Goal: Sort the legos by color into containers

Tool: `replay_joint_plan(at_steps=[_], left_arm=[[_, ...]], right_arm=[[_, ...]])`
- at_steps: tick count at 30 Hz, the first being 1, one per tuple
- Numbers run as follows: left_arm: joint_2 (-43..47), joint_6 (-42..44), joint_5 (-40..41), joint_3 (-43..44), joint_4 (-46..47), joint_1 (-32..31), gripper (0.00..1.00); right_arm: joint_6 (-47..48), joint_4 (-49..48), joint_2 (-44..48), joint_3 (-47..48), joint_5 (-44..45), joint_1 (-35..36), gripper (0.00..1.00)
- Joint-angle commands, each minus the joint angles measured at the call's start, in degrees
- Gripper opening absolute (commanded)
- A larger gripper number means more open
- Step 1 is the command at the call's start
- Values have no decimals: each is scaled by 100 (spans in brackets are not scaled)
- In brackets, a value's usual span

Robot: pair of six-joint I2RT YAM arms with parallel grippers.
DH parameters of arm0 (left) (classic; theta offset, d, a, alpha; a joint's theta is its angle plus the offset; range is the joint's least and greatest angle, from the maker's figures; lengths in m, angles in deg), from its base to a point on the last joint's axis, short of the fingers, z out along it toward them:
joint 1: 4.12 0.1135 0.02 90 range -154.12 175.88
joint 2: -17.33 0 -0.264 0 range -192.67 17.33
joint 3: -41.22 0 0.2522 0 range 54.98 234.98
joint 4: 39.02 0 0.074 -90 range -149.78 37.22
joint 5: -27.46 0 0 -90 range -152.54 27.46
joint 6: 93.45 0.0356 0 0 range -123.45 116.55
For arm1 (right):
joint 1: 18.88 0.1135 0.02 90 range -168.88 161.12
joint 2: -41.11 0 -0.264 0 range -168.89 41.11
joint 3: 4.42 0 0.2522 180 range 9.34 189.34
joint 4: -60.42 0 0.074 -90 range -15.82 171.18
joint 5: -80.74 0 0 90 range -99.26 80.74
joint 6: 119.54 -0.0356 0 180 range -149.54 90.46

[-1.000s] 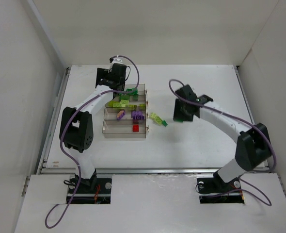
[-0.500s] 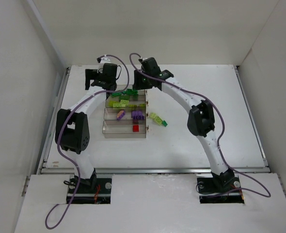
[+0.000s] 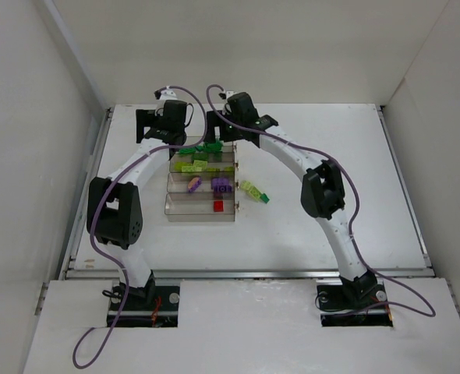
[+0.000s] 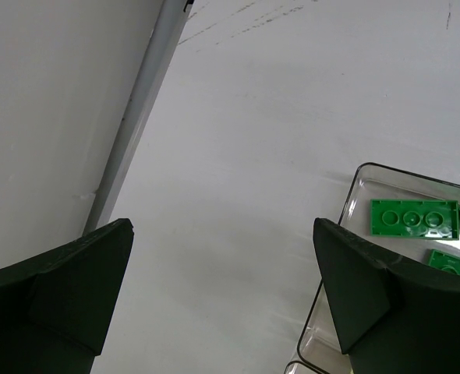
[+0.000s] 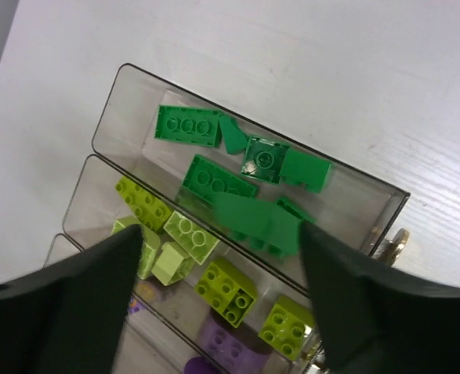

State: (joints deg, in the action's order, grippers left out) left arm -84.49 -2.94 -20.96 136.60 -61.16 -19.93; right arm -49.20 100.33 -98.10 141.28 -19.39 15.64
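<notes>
Top external view shows a matt white worktop (image 3: 316, 156) carrying the containers (image 3: 185, 209). They are four long, narrow bins of smoky clear plastic with rounded corners, joined side by side as one tray left of centre.

The legos are mostly in the bins:
- Dark green bricks (image 3: 207, 146) lie in the uppermost bin.
- Yellow-green bricks (image 3: 192, 164) lie in the bin below it.
- Purple bricks (image 3: 221, 185) are in the third bin.
- A single red brick (image 3: 218, 206) is in the lowest bin.

Two strays lie on the worktop just right of the tray: a yellow-green stray (image 3: 249, 187) with a small dark green stray (image 3: 263, 198) just beside it.

From the right wrist view, the right end effector (image 5: 221, 234) hangs over the green bin with its matt black fingers wide apart. Between them is a blurred green brick (image 5: 253, 222) with a smeared outline, and I cannot tell whether it rests on the others. Beyond it lie flat studded plates, a glossy square brick (image 5: 263, 158) and a plain sloped piece (image 5: 306, 170).

In the left wrist view, the left end effector (image 4: 218, 296) has its wedge-shaped black fingers spread, with only bare worktop between them. At the right edge of the frame is the rounded corner of the green bin. It holds a flat green plate (image 4: 413, 218) with three rings in a row on its face.
</notes>
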Motion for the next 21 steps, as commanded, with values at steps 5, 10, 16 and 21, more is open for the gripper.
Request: replay_joint_plan(at_steps=[5,10,16,21], left_arm=[[198,-104,-45,-41,91,-27,100],[198,-104,-98,-41,38,-27,100],[84,-156,-203,11,-14,-27,100],[31,-157,-255,116,-14,-27,100]], right_arm=[[199,153,421,-159,-217,2,100],[488,136,1693,-1480,-736,-463,100],[1833,627,3532,-3743,396,-526,100],[2124,1066,4139,-5370,459,-526,84]])
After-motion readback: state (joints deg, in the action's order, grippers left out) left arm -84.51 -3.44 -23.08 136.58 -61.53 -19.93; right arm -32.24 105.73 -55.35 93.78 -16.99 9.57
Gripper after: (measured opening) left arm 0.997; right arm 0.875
